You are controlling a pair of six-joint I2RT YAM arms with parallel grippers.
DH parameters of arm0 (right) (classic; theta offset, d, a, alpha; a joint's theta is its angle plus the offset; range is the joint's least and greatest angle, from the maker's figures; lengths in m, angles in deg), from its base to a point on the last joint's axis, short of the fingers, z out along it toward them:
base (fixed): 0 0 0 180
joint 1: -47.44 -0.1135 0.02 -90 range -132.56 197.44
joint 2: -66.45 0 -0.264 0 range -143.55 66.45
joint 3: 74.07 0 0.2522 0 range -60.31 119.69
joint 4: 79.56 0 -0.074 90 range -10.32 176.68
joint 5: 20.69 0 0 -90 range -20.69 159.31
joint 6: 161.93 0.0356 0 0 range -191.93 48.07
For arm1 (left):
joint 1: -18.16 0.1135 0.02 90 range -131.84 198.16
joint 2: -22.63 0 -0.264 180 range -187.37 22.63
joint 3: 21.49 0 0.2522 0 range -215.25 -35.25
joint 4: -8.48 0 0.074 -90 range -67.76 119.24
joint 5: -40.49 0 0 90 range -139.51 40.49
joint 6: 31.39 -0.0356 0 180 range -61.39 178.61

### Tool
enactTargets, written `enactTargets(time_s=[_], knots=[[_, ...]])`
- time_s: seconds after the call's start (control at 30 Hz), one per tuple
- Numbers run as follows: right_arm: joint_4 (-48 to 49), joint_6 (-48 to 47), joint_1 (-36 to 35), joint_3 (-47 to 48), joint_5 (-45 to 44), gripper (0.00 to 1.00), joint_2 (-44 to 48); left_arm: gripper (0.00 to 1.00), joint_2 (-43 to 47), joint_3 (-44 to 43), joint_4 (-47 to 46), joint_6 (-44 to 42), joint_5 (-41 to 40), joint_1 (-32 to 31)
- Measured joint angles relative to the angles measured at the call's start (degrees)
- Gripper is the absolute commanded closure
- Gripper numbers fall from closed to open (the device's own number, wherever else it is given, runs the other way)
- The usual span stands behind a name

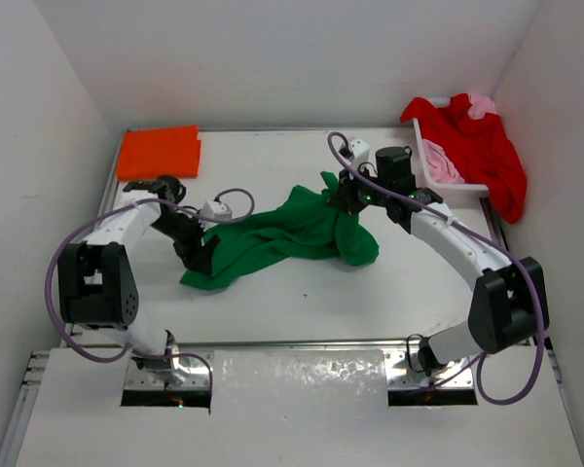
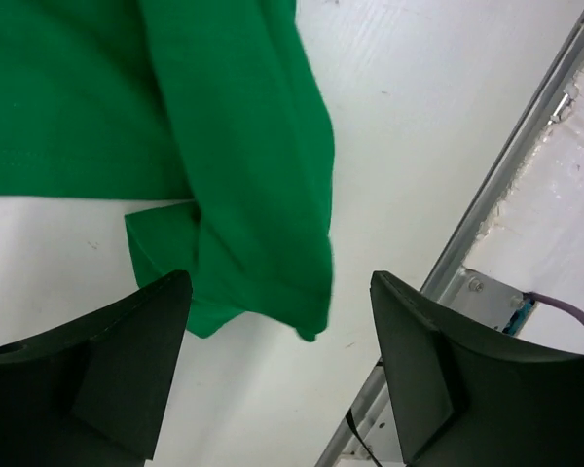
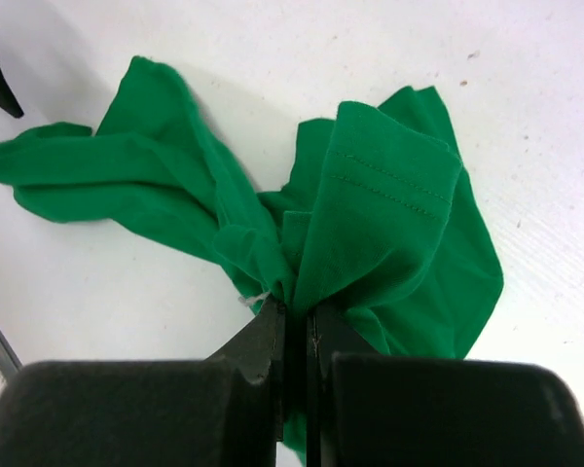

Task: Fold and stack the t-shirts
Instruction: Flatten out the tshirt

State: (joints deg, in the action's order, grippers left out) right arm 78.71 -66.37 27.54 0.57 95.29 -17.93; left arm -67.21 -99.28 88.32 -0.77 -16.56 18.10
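Orange shirt (image 1: 159, 152) lay folded far left. Left pincer (image 2: 280, 341) gaped empty over one end of the green shirt (image 1: 282, 238) on the tabletop (image 1: 302, 302); right pincer (image 3: 297, 326) pinched its bunched right end. Best: take clean corners, spread flat.

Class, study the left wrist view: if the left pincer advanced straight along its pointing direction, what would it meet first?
Probably the green cloth t-shirt, whose hem lies just ahead of the open left pincer; the white table lies beneath it, though depth is unclear.
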Motion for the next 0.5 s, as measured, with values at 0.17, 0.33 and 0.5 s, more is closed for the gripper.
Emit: enactTargets(time_s=[0.17,0.33,0.5], knots=[[0.0,0.0,0.0,-1.0,-0.1,1.0,0.0,0.31,2.1,3.0,-0.7,-0.2,-0.8,-4.6],[-0.2,0.0,0.0,-1.1,-0.8,1.0,0.0,1.0,1.5,8.7,-2.4,2.5,-3.7,-8.3],[-2.7,0.0,1.4,0.5,-1.8,1.0,-0.5,1.0,1.4,5.3,-7.2,8.7,-7.4,-8.0]])
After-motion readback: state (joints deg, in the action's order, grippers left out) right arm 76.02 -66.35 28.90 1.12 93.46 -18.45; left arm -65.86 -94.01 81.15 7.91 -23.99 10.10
